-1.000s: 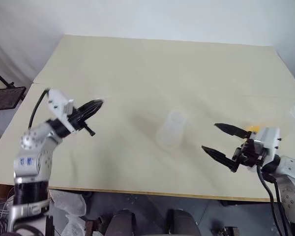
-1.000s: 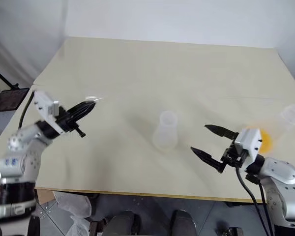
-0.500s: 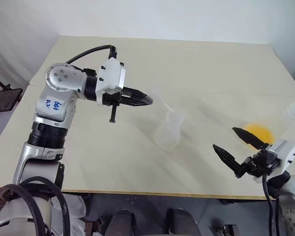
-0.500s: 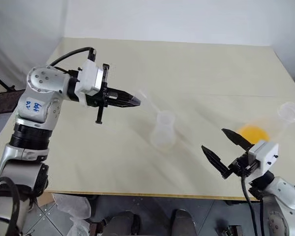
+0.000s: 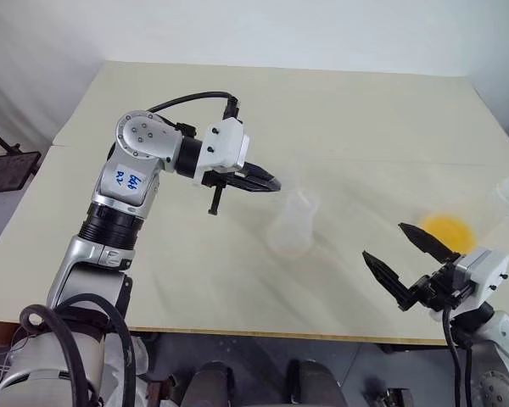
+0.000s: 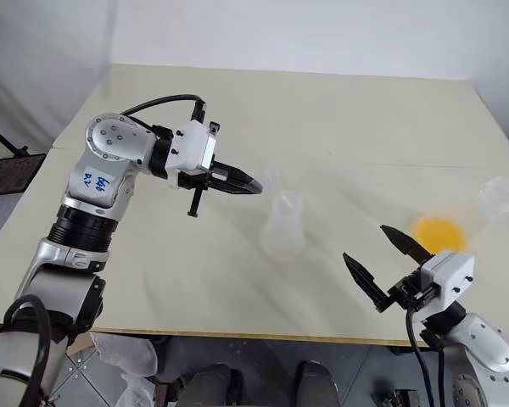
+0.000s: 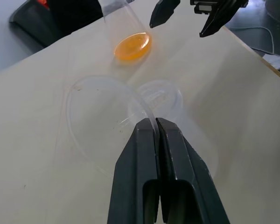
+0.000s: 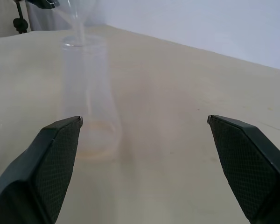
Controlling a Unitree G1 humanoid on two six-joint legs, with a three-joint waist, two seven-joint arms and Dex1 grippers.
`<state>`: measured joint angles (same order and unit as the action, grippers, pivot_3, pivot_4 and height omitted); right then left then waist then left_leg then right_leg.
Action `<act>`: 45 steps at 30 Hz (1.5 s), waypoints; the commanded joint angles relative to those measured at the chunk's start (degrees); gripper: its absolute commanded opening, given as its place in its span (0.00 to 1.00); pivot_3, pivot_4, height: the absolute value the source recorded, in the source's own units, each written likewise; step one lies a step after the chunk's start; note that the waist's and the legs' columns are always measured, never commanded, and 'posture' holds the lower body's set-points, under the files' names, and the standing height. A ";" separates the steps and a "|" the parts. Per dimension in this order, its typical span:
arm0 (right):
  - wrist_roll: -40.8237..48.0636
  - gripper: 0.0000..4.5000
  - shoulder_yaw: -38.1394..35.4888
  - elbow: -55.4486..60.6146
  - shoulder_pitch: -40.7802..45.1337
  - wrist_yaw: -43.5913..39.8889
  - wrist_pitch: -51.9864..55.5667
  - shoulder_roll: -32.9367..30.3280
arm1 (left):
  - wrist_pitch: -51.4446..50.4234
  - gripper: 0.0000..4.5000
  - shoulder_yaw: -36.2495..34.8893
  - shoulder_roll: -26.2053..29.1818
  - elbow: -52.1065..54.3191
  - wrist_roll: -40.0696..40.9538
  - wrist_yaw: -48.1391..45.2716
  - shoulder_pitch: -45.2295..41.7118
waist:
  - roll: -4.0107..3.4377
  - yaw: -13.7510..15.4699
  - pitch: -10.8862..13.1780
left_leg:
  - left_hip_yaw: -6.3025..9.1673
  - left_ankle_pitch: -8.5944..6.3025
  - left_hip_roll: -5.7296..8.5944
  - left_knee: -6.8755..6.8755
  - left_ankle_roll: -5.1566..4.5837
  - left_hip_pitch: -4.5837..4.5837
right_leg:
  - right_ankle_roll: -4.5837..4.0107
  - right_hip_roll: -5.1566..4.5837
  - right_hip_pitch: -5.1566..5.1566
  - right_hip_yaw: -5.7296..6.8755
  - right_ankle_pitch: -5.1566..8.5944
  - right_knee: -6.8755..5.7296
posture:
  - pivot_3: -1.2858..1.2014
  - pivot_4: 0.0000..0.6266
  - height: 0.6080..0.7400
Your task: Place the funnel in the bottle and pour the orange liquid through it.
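Pale beige table [image 5: 339, 110] carries the small clear conical bottle [image 5: 293, 222]; left gripper [image 7: 156, 122] pinches a clear plastic funnel [image 7: 100, 116] above its mouth. Right gripper [image 5: 400, 254] spreads wide, empty, beside the flask's orange liquid [image 5: 445, 229].

Left gripper [image 5: 271, 182], fingers closed, sits at 9 o'clock of the bottle [image 5: 293, 225]. Right gripper [image 5: 400, 263] is spread wide at 5 o'clock. Orange liquid [image 5: 446, 229] lies at 3 o'clock.

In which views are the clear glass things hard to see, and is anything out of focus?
Left eye view: the bottle nearly melts into the pale table; the orange liquid stands out. Left wrist view: the funnel shows only as faint rims, and the left gripper is sharp. Right wrist view: the right gripper's fingers look sharp.
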<state>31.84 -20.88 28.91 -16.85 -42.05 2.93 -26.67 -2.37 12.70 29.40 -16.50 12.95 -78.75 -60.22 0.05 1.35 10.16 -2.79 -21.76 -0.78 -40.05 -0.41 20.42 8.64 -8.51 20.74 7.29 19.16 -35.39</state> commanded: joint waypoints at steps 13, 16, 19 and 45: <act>-1.17 1.00 1.45 1.75 -0.29 1.71 -2.84 1.44 | -0.03 0.90 -1.16 -3.89 -1.16 1.44 -0.96 -3.76 | 0.00 0.03 0.00 | 0.04 0.00 0.01 -0.01 0.00 0.01 | 0.00 -0.01 0.00 0.01 0.00 0.00 | 0.52 0.24 1.00; -1.18 1.00 1.44 1.29 0.19 1.78 -3.03 1.21 | -0.83 0.99 -1.61 -4.69 -0.29 2.63 -1.28 -3.17 | 0.00 0.02 0.00 | 0.03 0.00 0.01 -0.02 0.00 0.01 | 0.00 -0.01 0.00 0.01 0.00 -0.01 | 0.52 0.24 1.00; -1.17 1.00 1.34 0.88 0.64 1.66 -3.07 0.96 | -1.32 0.99 -1.94 -5.43 0.50 3.56 -1.24 -2.62 | 0.00 0.02 0.00 | 0.04 0.00 0.00 -0.02 0.00 0.01 | 0.00 -0.01 0.00 0.01 0.00 -0.02 | 0.52 0.24 1.00; 8.67 1.00 -15.11 2.02 -2.90 9.81 0.69 1.45 | -9.00 0.99 -23.44 0.61 12.01 15.80 13.81 32.29 | -0.01 0.15 -0.01 | 0.56 0.00 -0.01 -0.01 0.00 -0.10 | 0.00 -0.03 -0.03 -0.10 0.00 -0.15 | 0.52 0.24 1.00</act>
<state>38.61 -32.30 29.07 -18.69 -33.96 4.02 -25.86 -12.37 -9.48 29.69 -9.08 27.74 -66.30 -28.12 0.04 1.49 10.15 -2.18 -21.76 -0.77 -40.06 -0.41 20.33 8.63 -8.56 20.69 7.18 19.16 -35.54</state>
